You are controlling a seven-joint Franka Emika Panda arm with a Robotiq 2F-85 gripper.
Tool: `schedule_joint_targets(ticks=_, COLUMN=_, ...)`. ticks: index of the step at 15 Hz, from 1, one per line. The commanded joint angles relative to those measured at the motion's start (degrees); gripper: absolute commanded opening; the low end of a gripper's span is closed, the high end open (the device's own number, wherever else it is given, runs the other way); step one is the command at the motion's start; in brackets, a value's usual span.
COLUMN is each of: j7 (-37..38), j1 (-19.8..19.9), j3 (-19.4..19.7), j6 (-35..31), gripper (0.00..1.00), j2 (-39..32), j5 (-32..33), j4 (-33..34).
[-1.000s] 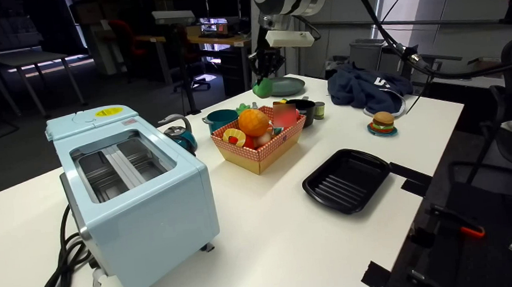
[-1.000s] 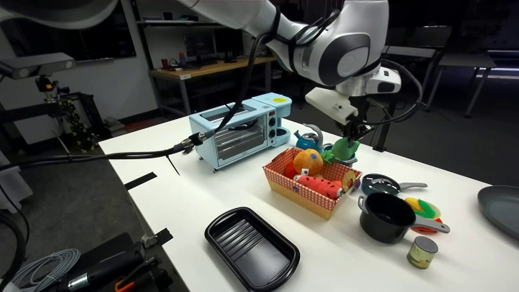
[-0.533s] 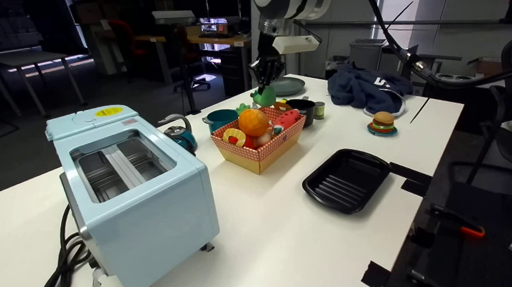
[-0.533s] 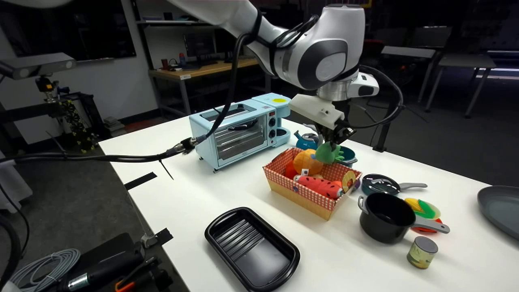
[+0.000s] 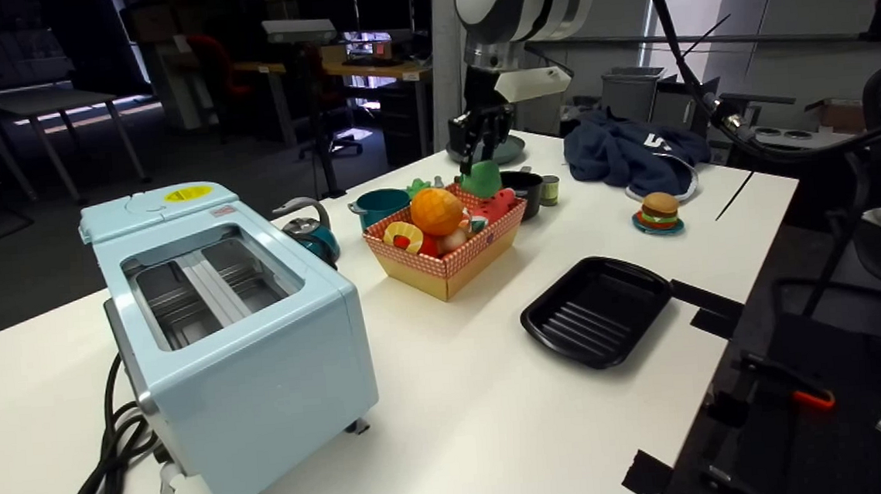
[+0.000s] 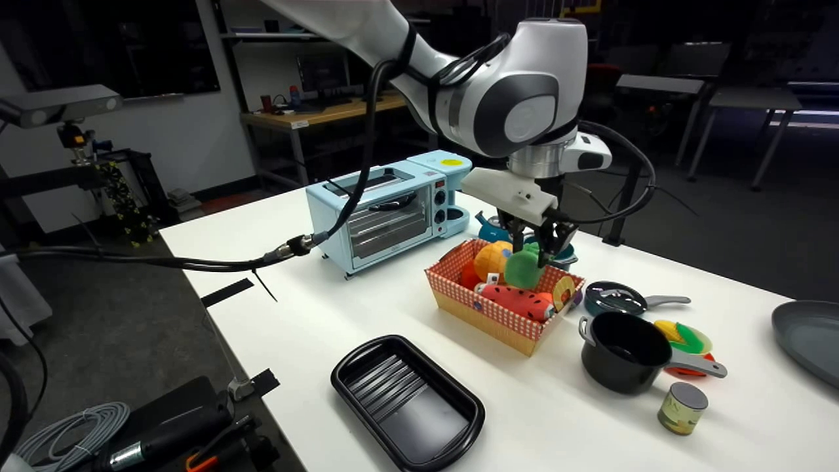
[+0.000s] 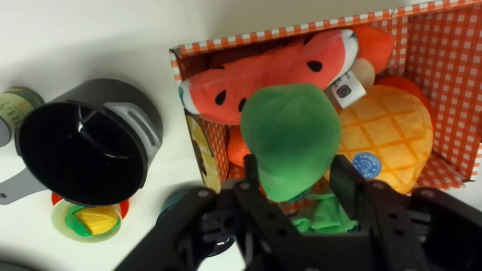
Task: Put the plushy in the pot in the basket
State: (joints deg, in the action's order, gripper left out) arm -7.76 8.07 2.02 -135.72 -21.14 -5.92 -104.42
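Wrist view — green plushy (image 7: pixel 290 131) — rounded, tapering.

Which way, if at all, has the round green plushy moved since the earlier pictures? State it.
Yes: in an exterior view, the round green plushy has moved down and leftward against the basket, which sits unmoved.
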Motion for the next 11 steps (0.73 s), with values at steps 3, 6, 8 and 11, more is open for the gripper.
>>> schedule_joint_targets(ticks=3, j7=-0.80, j1=-0.17, j3=1.12, j6=-1.63, gripper=0.99, j2=3.29, j5=1.58, j4=-3.66)
schedule_joint_targets(ticks=6, j7=-2.40, j1=-0.02, j3=1.33, j6=-2.47, gripper=1.00, j2=3.60, j5=3.44, j4=-3.84)
schedule_joint_targets(ticks=8, j7=-3.02, j1=-0.06, j3=1.59, j6=-1.81, gripper=1.00, j2=3.88, j5=4.79, j4=-3.64)
schedule_joint_targets(ticks=11, j7=-2.01, j1=-0.03, j3=1.26, j6=-0.24, gripper=1.00, j2=1.88, j5=3.73, j4=-1.18)
